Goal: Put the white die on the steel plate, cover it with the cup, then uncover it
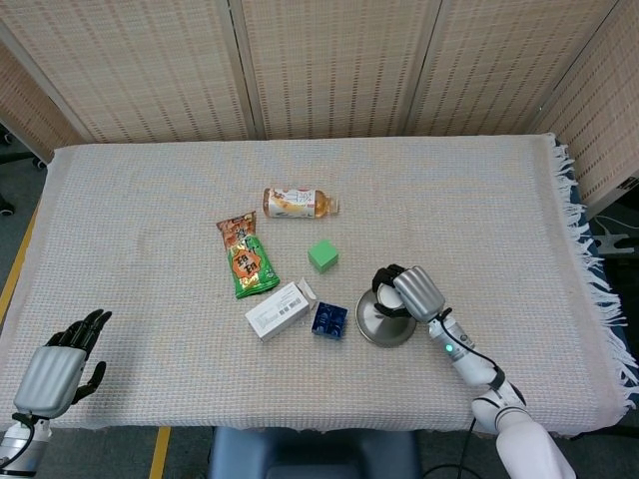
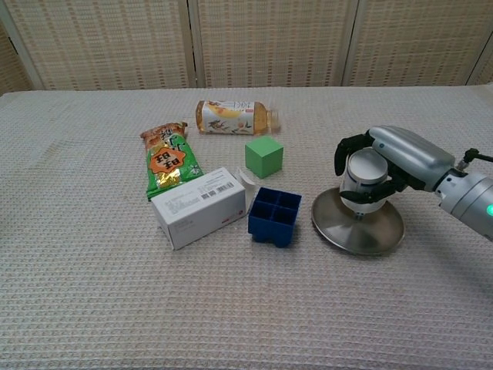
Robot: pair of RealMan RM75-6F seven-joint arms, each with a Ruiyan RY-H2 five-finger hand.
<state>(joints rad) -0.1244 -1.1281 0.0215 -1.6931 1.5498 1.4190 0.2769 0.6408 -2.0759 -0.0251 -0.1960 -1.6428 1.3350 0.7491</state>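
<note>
My right hand (image 2: 394, 159) grips a white cup (image 2: 363, 179) from the right side and holds it mouth down over the round steel plate (image 2: 339, 226). The cup's rim sits at or just above the plate's middle; I cannot tell whether they touch. No white die shows in either view. In the head view the right hand (image 1: 411, 289) covers most of the cup above the steel plate (image 1: 377, 327). At the table's near left corner my left hand (image 1: 62, 363) hovers with fingers apart and nothing in it.
Left of the plate stand a blue compartment block (image 2: 275, 216), a white box (image 2: 199, 206) and a green cube (image 2: 264, 156). A green and orange snack packet (image 2: 169, 164) and a lying drink bottle (image 2: 230, 117) are further back. The cloth's fringed edge (image 1: 587, 269) runs down the right.
</note>
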